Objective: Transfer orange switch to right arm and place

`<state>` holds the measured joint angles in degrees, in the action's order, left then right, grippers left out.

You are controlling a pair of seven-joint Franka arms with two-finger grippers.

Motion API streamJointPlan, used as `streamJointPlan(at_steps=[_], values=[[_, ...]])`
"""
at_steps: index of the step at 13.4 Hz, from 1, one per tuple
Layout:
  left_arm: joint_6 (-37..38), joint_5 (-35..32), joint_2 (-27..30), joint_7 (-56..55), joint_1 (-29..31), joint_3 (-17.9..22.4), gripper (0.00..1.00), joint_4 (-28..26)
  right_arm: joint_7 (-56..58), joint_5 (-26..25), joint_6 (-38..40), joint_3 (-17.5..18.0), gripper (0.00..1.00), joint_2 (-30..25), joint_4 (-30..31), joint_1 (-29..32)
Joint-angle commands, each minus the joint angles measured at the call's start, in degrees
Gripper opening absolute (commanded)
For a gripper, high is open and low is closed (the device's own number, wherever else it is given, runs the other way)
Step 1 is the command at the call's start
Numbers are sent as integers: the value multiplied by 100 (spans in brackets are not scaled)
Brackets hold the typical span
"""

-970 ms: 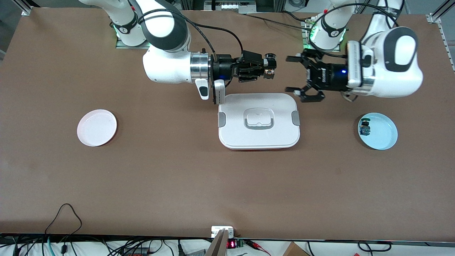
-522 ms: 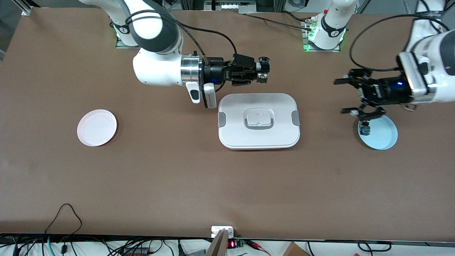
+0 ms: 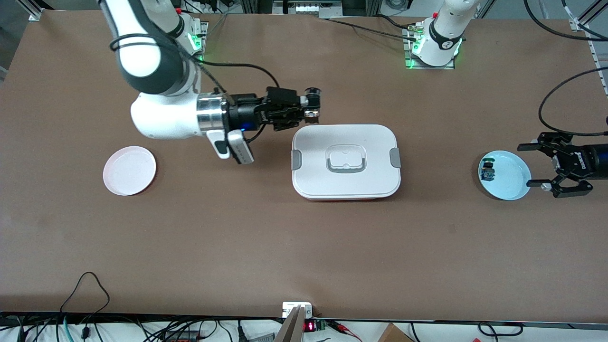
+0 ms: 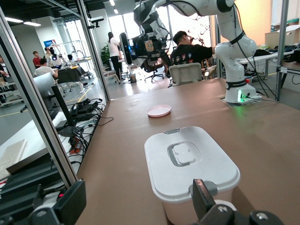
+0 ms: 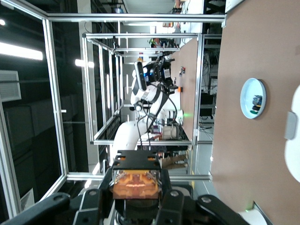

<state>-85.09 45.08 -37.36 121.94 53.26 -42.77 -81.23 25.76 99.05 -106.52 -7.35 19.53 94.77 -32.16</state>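
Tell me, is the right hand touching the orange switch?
Touching. The right wrist view shows the orange switch clamped between the right hand's fingers, with no gap at either side.

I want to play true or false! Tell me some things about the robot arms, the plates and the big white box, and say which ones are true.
1. The right end effector is shut on the orange switch. True.
2. The left end effector is open. True.
3. The pink plate has a switch on it. False: it holds nothing; a blue switch lies in the light blue plate.
4. The white box has its lid off. False: the lid is on.
5. The left end effector holds the blue switch. False: it holds nothing, beside the light blue plate.
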Motion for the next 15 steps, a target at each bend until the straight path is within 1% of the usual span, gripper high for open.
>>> streamJointPlan(at_steps=[1,3,5,6,7,8,9,10,11,12,13,14,15], values=[[239,-324,-26,-4,-114,23,100,257,96,-385,796,-73,1,-160,243,471],[239,-324,-34,-108,-140,23,100,257,113,-1033,1325,-160,1,-169,243,832],[239,-315,-26,-389,-167,-3,100,283,131,-1527,1659,-432,1,-169,235,886],[230,-315,-26,-564,-193,-30,100,284,140,-1851,1809,-599,1,-169,226,886],[212,-315,18,-653,-402,57,100,275,166,-2306,1889,-714,1,-247,226,895],[151,-324,349,-680,-596,206,100,249,366,-2850,1898,-723,1,-292,226,982],[3,-368,648,-776,-850,399,100,248,612,-3265,1907,-724,1,-310,234,1044],[-33,-490,973,-977,-1270,827,100,248,693,-3539,2029,-724,1,-318,234,1106],[-51,-491,1255,-1084,-1779,1379,100,214,702,-3855,2126,-724,1,-319,234,1176],[-243,-474,1510,-1119,-2263,1959,100,187,702,-4258,2162,-724,0,-371,243,1211],[-549,-448,1713,-1259,-2615,2409,100,135,702,-4654,2162,-724,0,-406,243,1255],[-848,-447,1941,-1452,-2880,2735,100,-49,737,-5241,2162,-724,0,-511,243,1299],[-1312,-413,2265,-1602,-3039,2982,100,-294,885,-5812,2180,-724,0,-581,243,1308]])
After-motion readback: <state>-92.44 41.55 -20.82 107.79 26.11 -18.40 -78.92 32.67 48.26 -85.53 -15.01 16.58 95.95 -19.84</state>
